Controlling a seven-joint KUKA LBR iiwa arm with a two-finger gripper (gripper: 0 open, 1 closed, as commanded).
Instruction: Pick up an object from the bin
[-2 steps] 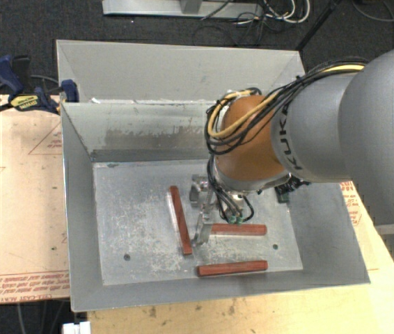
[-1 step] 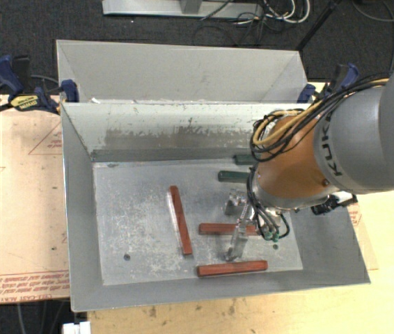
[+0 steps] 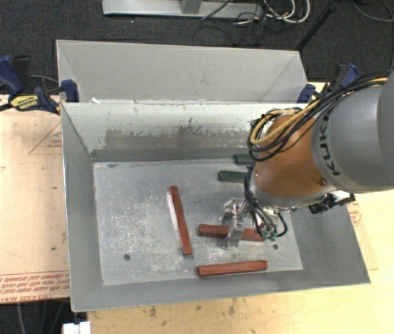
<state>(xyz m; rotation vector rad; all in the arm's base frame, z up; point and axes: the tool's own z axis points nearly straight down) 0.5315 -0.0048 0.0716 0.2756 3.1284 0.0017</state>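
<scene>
Camera view: a grey metal bin [image 3: 79, 207] holds a long red-brown stick [image 3: 180, 221] running near-to-far, then a short red-brown bar [image 3: 212, 230] lying left-right beneath the claw [image 3: 235, 232], its grip impossible to tell, and a front red-brown strip [image 3: 232, 268] also left-right

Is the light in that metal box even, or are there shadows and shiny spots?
Camera view: the bin floor is lit evenly, with a dull sheen and no strong glare; the darkest shade lies under the claw and arm; the dark band along the back wall may be shade or wear.
</scene>
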